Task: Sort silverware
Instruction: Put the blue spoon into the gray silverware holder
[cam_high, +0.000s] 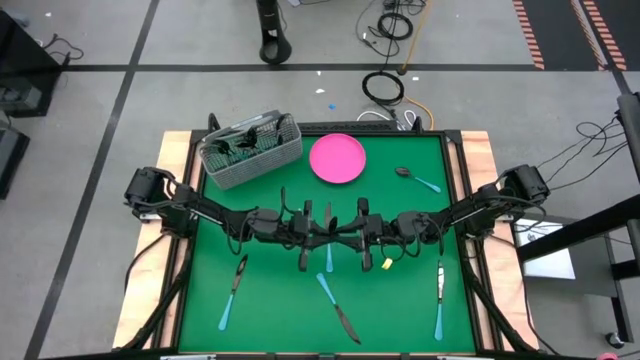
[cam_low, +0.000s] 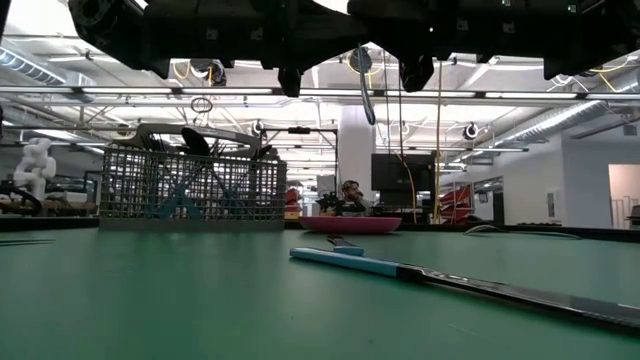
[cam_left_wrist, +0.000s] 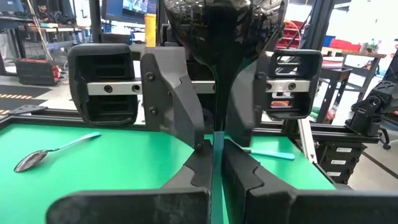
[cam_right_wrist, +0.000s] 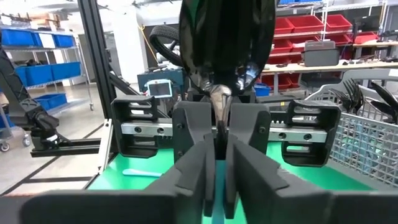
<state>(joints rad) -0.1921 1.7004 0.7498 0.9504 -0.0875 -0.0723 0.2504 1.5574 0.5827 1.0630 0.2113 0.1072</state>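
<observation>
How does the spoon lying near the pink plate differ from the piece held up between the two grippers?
The spoon lies flat on the green mat; the held utensil is lifted clear of it. The spoon sits untouched right of the pink plate; the held utensil is pinched by the left gripper. Both have light blue handles.

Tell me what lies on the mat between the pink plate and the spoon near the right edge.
Nothing: in the high view, only bare green mat lies between the pink plate and the spoon.

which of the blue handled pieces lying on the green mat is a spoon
The blue-handled spoon near the mat's far right, right of the pink round plate. It alone has a rounded bowl; the others end in blades or tines.
</observation>
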